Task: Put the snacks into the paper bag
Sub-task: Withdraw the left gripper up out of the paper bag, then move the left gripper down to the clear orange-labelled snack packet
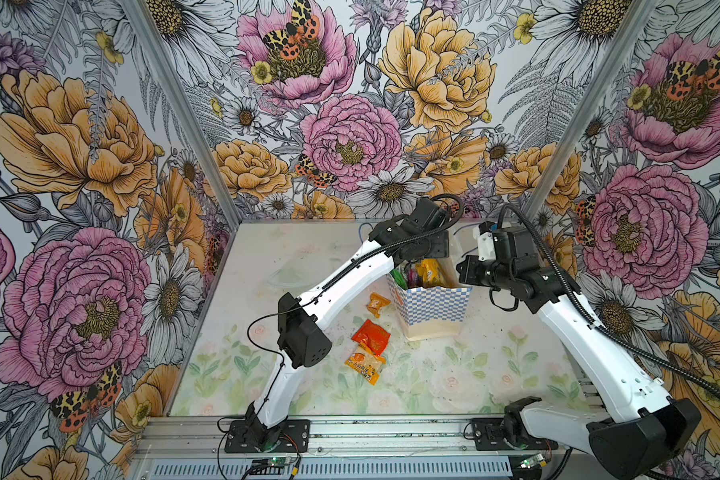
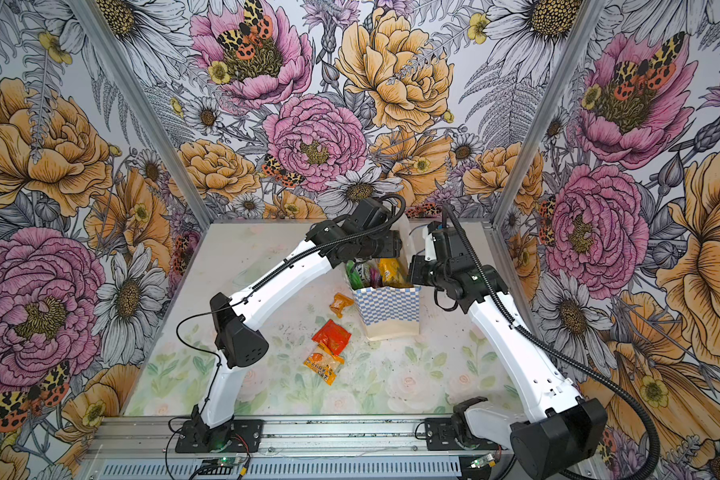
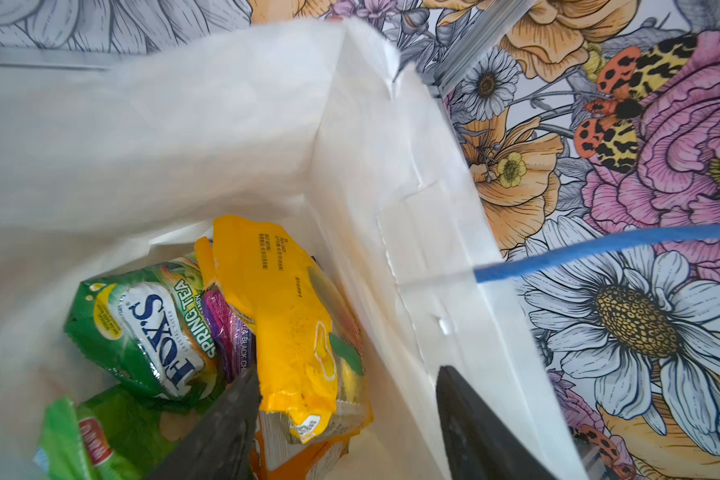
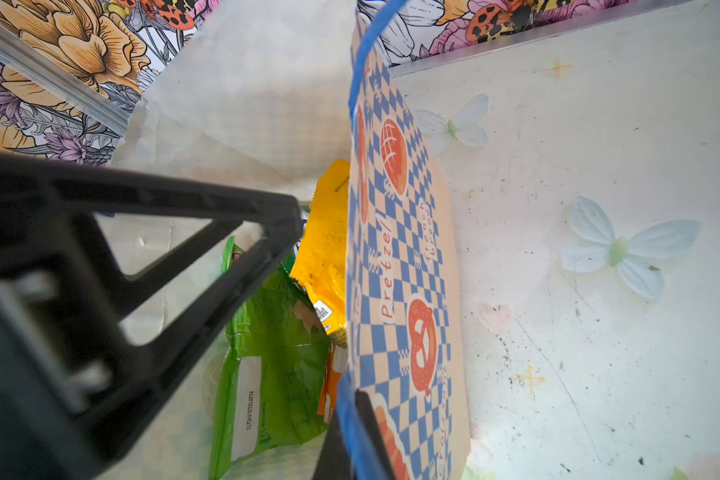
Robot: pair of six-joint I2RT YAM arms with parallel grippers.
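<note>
The left claw [image 3: 348, 374], close under its wrist camera, hangs in the mouth of the bag [image 1: 433, 307] with jaws wide apart, gripping nothing. A yellow packet [image 3: 292, 316] lies loose below, brushing one finger, beside green packets [image 3: 142, 328]. The right claw [image 4: 350, 415] is closed on the bag's rim by the blue cord [image 4: 364, 45]. On the table [image 1: 217, 365], front-left of the bag, lie a small orange packet [image 1: 378, 304], a red packet [image 1: 371, 336] and an orange-clear packet [image 1: 364, 365]. All are nearer the left arm, and the red packet's long axis runs diagonally.
</note>
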